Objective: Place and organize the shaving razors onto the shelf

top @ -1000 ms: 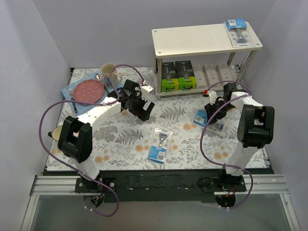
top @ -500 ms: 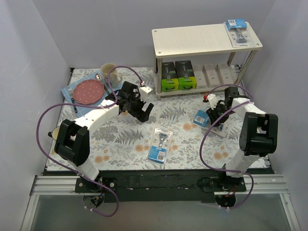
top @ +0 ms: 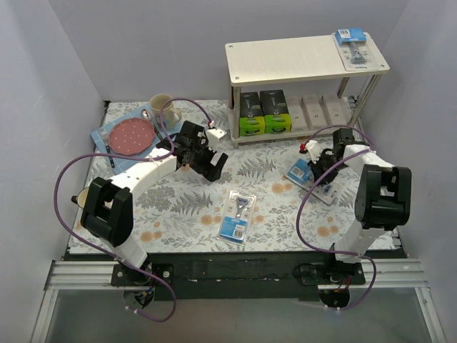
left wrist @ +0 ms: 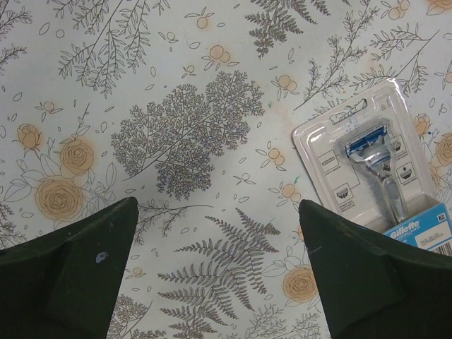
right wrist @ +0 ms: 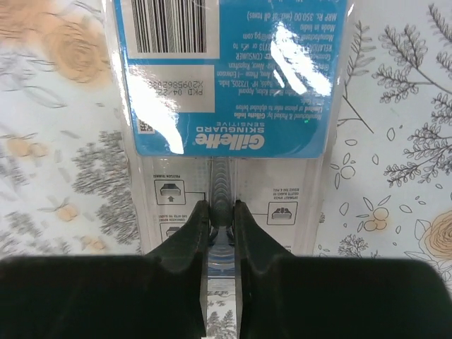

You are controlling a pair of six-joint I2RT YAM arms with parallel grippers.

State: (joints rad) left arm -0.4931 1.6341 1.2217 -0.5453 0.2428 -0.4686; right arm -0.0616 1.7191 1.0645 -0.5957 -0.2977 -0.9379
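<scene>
Shows the right pincer (right wrist: pixel 217 212) clenched on a gripped blister pack (right wrist: pixel 233 106), both fingers (right wrist: pixel 185 233) pinching the clear ridge moulded over the razor's handle, with the blue Gillette card just beyond them. Places that pack, seen from overhead, on the right side of the floral desk (top: pixel 178 207), in front of the shelf (top: pixel 285 61) and apart from it; cannot tell whether it is lifted or lying flat. Catches the left pincer (top: pixel 207 163) released, jaws spread wide over bare cloth near the middle of the desk, grasping nothing. Finds a second blister pack (top: pixel 237 214) face up on the desk between the two arms, near the left pincer's right-hand finger in the wrist view but not touching it. Counts a third blister pack (top: pixel 355 47) on the right end of the shelf's top board. Lines up two black-and-lime boxes (top: pixel 263 113) side by side on the lower board, with slim white boxes (top: pixel 323 108) to their right. Sets a cream mug (top: pixel 162 108) and a pink speckled plate (top: pixel 133 133) at the far left.
</scene>
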